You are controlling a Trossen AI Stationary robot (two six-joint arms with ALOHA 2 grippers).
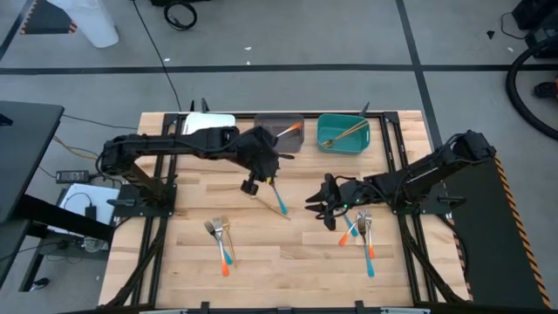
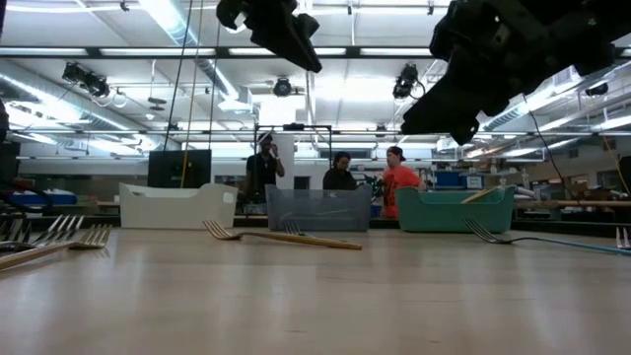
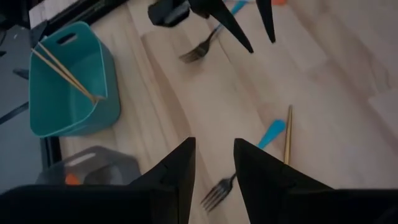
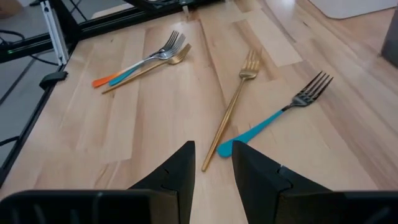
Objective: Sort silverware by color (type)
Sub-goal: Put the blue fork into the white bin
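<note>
A blue-handled fork and an all-gold fork lie in a V on the middle of the table. My left gripper hangs open above the blue fork, its fingers apart with nothing between them. My right gripper is open too, well above the table to the right of this pair and pointing at it. Three forks, blue, orange and gold, lie in a bundle at the near left. A second bundle lies at the near right. The teal bin holds gold pieces, and the grey bin an orange-handled one.
White, grey and teal bins stand in a row along the far edge. Dark arm frames run along both sides of the table. People stand in the room behind the bins.
</note>
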